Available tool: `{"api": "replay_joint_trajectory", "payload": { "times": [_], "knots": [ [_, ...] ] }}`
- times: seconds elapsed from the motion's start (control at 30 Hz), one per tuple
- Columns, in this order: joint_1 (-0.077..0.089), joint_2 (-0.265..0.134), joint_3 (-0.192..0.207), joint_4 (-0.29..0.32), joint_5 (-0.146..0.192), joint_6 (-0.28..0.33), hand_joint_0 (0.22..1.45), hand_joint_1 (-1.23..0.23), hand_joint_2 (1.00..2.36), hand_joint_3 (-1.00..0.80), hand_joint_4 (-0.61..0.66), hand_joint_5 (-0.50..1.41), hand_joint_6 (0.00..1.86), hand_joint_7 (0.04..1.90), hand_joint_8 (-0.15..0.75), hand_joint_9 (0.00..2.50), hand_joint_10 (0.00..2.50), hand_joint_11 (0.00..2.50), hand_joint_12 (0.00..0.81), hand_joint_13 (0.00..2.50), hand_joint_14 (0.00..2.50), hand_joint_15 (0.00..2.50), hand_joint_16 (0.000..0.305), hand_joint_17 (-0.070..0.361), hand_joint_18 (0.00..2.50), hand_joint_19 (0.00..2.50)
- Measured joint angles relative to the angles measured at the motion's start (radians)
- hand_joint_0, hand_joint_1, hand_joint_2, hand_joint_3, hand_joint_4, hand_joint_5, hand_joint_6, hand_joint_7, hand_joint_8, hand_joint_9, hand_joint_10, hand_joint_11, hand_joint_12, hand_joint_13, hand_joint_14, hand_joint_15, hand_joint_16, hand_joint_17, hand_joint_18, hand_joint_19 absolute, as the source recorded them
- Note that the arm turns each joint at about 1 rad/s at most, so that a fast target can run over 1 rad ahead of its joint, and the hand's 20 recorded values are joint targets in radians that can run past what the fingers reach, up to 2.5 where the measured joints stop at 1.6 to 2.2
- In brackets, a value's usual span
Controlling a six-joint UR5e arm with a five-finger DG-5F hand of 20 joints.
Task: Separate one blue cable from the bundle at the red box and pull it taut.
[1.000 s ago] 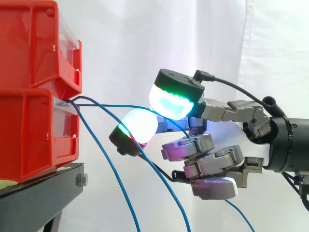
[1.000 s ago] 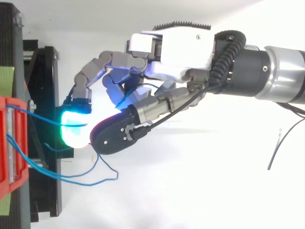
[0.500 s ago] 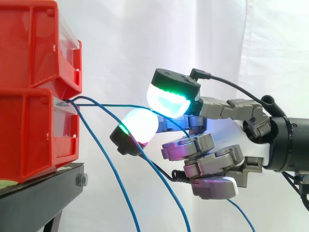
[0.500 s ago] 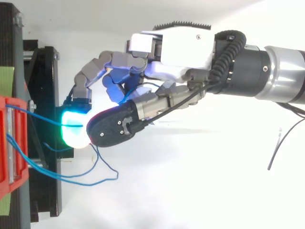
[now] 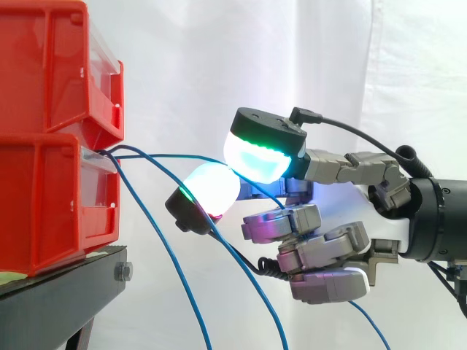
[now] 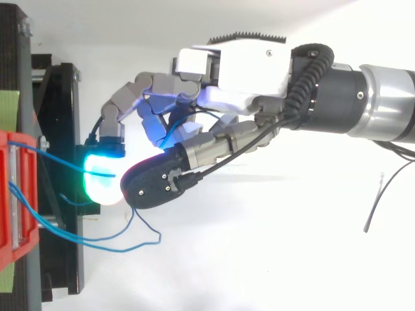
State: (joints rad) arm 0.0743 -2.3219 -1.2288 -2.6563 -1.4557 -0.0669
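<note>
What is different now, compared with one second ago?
Hardly anything. On the hand, the black-backed fingertip closed in slightly, then eased back. The hand still pinches one blue cable between two pads; the cable looks no tauter. The red bins stayed put.

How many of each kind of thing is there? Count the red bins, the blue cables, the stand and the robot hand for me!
red bins: 2
blue cables: 3 that I can tell apart coming out of the lower bin
black stand: 1
hand: 1
Total: 7
</note>
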Motion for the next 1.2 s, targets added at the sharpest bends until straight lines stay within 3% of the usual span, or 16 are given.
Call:
{"api": "replay_joint_trajectory", "payload": {
  "times": [0.2,0.77,1.0,1.2],
  "knots": [
    [0.003,0.001,0.0,-0.04,-0.003,0.018,0.66,-0.78,1.03,-0.15,-0.36,-0.17,0.88,0.87,0.169,0.41,2.5,2.0,0.381,1.0,2.5,1.19,0.045,0.101,1.35,1.2],
    [0.009,0.06,-0.011,-0.156,-0.005,0.012,0.66,-0.78,1.02,-0.13,-0.32,-0.16,0.88,0.89,0.161,0.42,2.5,2.04,0.372,0.96,2.5,1.19,0.043,0.096,1.31,1.19],
    [0.017,0.088,-0.074,-0.152,0.018,0.012,0.66,-0.77,1.02,-0.13,-0.31,-0.16,0.88,0.89,0.162,0.43,2.5,2.03,0.373,0.96,2.5,1.2,0.043,0.096,1.3,1.19],
    [0.031,0.113,-0.154,-0.087,0.058,0.014,0.65,-0.77,1.02,-0.13,-0.29,-0.16,0.88,0.89,0.168,0.45,2.5,2.01,0.374,0.96,2.5,1.22,0.042,0.095,1.3,1.19]
  ]
}}
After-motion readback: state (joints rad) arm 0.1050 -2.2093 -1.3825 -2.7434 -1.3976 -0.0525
